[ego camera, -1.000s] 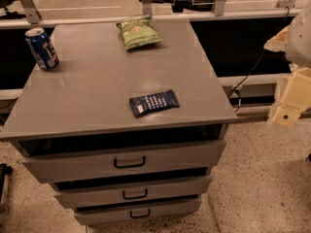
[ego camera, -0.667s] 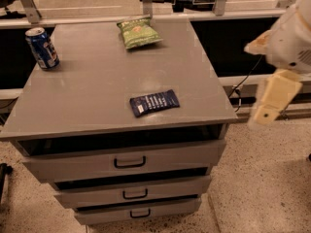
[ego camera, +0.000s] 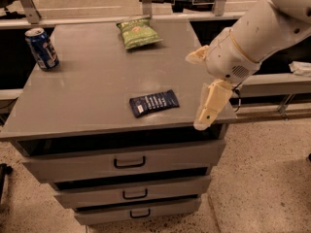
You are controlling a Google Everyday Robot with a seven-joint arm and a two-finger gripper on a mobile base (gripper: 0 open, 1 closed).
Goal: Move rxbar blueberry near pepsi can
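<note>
The rxbar blueberry [ego camera: 154, 103], a flat dark navy bar with white text, lies on the grey cabinet top [ego camera: 92, 81] near its front edge, right of the middle. The pepsi can [ego camera: 42, 48] stands upright at the far left of the top, well apart from the bar. My gripper [ego camera: 197, 91] hangs over the right front corner of the top, just right of the bar and not touching it. Its two cream fingers [ego camera: 210, 105] are spread apart and hold nothing.
A green chip bag [ego camera: 138, 33] lies at the back middle of the top. Below the top are three drawers with black handles [ego camera: 129, 162]. A railing and a dark shelf run behind and to the right of the cabinet.
My arm has swung in from the right edge of view to the left, and the gripper now sits over the cabinet's right front corner. The bar, can and bag have not moved.
</note>
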